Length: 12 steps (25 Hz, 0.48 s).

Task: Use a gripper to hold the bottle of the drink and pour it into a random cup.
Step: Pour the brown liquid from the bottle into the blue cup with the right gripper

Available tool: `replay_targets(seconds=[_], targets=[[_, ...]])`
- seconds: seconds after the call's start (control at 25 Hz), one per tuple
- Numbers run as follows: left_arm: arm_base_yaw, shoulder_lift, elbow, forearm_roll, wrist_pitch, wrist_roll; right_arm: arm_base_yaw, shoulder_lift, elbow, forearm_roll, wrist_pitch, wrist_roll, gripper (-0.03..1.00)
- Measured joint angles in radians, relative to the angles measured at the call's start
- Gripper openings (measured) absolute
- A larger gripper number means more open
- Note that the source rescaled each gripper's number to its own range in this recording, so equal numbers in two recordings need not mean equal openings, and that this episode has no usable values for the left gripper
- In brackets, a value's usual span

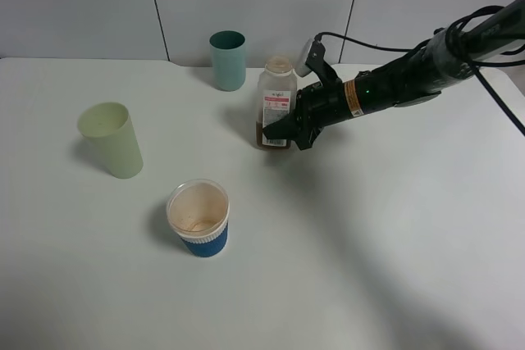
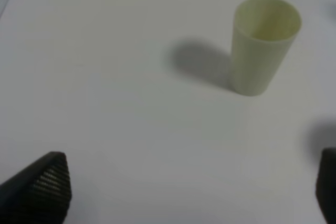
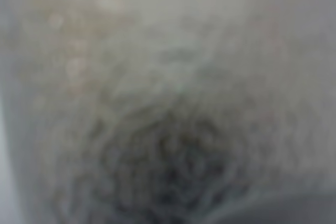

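Note:
The bottle (image 1: 276, 92) stands upright at the back middle of the white table (image 1: 369, 227), uncapped, with a white label. A little brown drink (image 1: 267, 134) sits in its bottom. My right gripper (image 1: 287, 130) reaches in from the right, its black jaws shut on the bottle's lower part. The right wrist view is a close grey-brown blur with nothing distinct. The cup (image 1: 198, 217), ribbed and whitish with a blue bottom band, stands near the front, left of the bottle. My left gripper (image 2: 191, 192) hangs open over bare table, holding nothing; it is out of the high view.
A tall pale-green cup (image 1: 111, 138) (image 2: 264, 43) stands at the left. A teal cup (image 1: 228, 60) is at the back, just left of the bottle. A grey panelled wall runs behind the table.

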Motion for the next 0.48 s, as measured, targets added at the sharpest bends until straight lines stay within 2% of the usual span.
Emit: replay_targets(seconds=[0.48], targets=[[0.000, 0.000, 0.000, 0.000, 0.000, 0.000, 0.098, -0.181, 0.000, -0.122, 0.156, 0.027, 0.06]])
